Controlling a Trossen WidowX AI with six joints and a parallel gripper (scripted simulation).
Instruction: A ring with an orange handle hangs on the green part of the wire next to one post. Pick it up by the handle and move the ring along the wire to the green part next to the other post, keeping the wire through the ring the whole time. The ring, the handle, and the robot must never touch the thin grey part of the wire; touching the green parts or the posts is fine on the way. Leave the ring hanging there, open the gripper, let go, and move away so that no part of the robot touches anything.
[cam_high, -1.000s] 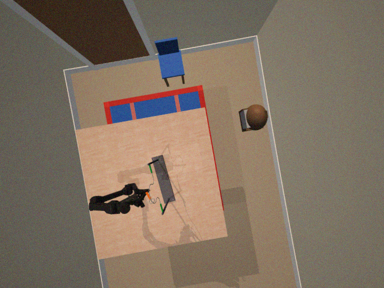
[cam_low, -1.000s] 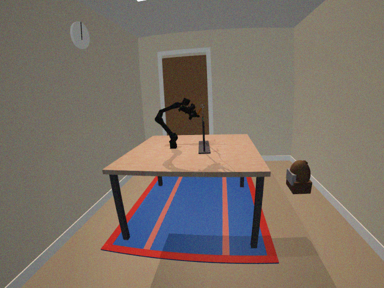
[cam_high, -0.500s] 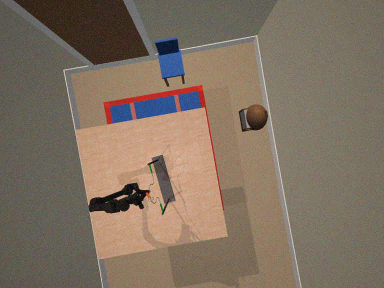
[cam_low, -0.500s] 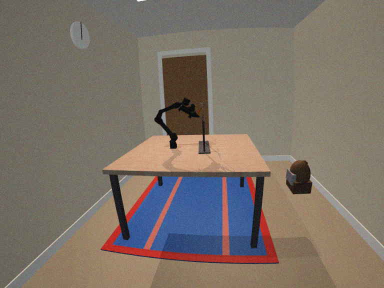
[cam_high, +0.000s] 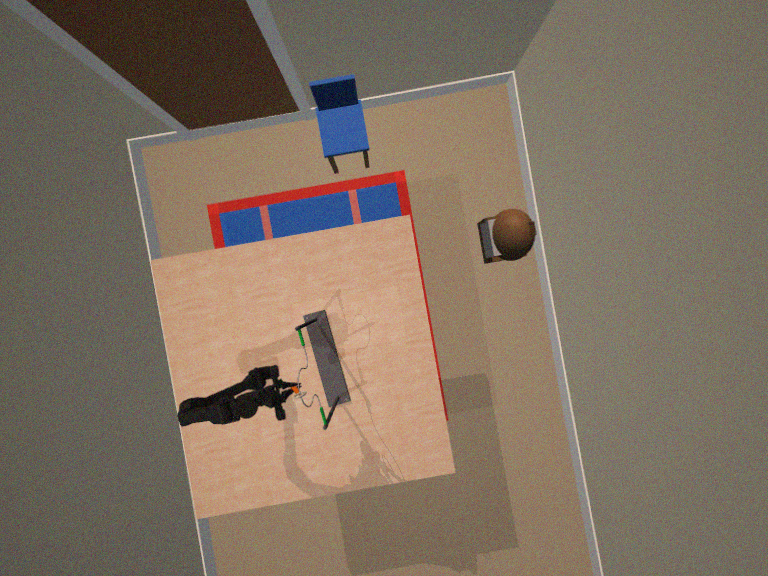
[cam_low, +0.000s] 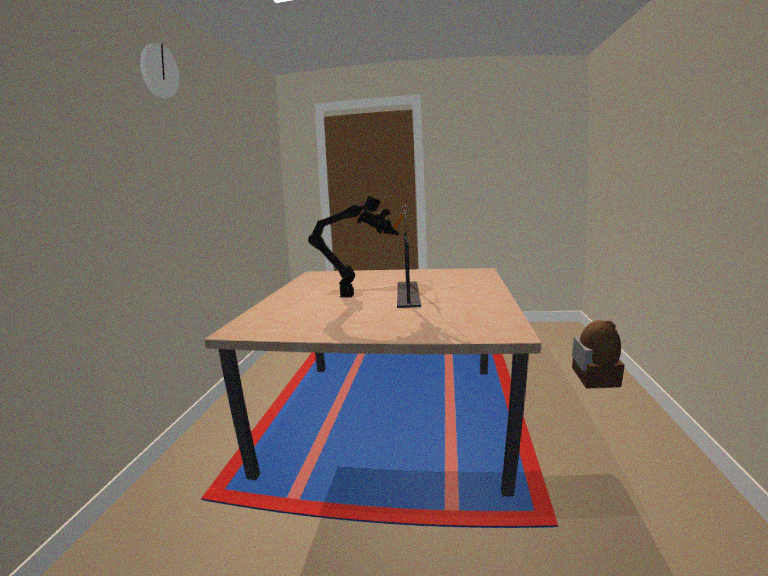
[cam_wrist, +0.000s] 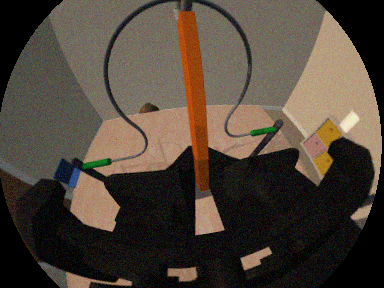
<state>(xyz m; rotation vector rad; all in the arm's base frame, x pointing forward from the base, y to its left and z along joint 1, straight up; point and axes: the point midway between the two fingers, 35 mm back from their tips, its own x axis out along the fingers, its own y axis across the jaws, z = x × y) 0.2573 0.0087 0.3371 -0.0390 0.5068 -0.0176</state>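
My gripper is shut on the lower end of the orange handle, high above the table. The handle rises to the ring, whose lower part shows at the wrist view's top edge; the rest is cut off. The ring is at the middle stretch of the thin grey wire, high on its arch. I cannot tell the clearance between them. One green part is left in the wrist view, the other right, each beside a dark post.
The posts stand on a dark grey base plate on the wooden table. A blue chair and a brown round object are on the floor, away from the table.
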